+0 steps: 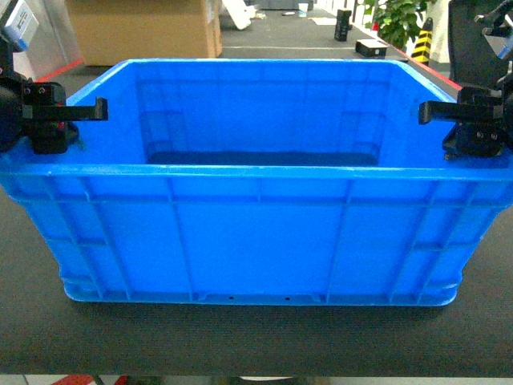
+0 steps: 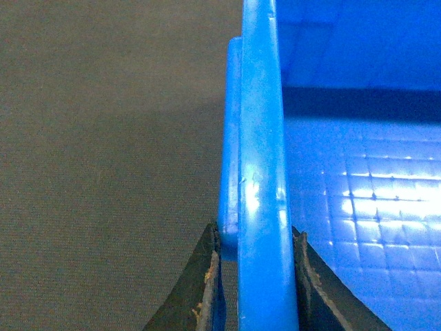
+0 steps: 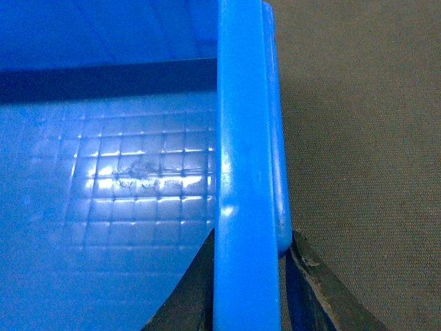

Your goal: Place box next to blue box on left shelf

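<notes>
From the head camera, the bright-blue ribbed box (image 1: 256, 233) sits on the dark table (image 1: 256, 341), rigid, bulky and slick, best held by its thick side rims. The left wrist view shows the left hand (image 2: 253, 276) pinching one rim. The right wrist view shows the right hand (image 3: 249, 276) pinching the opposite rim above a glossy gridded floor.

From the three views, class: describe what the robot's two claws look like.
Both are black. The left claw and right claw have blocky bodies with visible screws and slim flat fingers. Close up, the fingers are dark, tapering, with worn, chipped edges. No cables or markings are visible.
</notes>
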Tool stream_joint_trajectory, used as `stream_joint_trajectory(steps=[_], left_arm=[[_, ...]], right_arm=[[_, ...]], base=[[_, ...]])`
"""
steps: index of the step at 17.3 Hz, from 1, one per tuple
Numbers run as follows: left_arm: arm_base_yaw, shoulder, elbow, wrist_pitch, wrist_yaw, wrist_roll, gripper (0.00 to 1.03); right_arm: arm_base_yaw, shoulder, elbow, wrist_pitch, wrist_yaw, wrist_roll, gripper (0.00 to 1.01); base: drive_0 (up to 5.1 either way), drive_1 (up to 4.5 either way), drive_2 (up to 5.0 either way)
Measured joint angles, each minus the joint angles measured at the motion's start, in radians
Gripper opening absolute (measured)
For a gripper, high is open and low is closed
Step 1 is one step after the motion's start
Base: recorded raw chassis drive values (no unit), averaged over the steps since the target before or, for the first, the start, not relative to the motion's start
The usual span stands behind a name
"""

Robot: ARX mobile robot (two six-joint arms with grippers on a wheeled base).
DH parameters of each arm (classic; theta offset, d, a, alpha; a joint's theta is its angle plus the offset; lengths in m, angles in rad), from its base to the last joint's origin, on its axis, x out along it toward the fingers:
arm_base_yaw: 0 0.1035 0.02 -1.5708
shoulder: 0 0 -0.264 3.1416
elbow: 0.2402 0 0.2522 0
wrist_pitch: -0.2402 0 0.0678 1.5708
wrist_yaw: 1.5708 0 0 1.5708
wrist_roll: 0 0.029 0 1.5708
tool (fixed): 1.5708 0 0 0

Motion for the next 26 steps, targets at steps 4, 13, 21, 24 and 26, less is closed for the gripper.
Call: stream_joint_trajectory(steps=[4, 13, 21, 24, 26], left_arm=[[-0.013, -0.101, -0.067, 0.069, -0.009, 0.003, 0.18], [-0.080, -0.507, -0.297, 0.193, -0.097, 0.031, 0.18], [-0.080, -0.515, -0.295, 0.203, -0.093, 0.029, 0.18], [-0.080, -0.517, -0.295, 0.202, -0.095, 0.030, 0.18], [-0.080, -0.517, -0.295, 0.203, -0.094, 0.029, 0.18]], right_arm=[[0.000, -0.113, -0.059, 0.037, 0.013, -0.002, 0.20], [0.052, -0.504, -0.310, 0.184, 0.118, -0.063, 0.19], [0.053, -0.532, -0.310, 0.193, 0.128, -0.083, 0.18], [0.053, -0.532, -0.310, 0.192, 0.128, -0.084, 0.18], [0.053, -0.532, -0.310, 0.191, 0.128, -0.084, 0.18]], base=[[0.0, 0.00, 0.0], [0.0, 0.00, 0.0], [-0.1, -0.14, -0.1], [-1.1, -1.14, -1.1], [-1.1, -1.14, -1.1]])
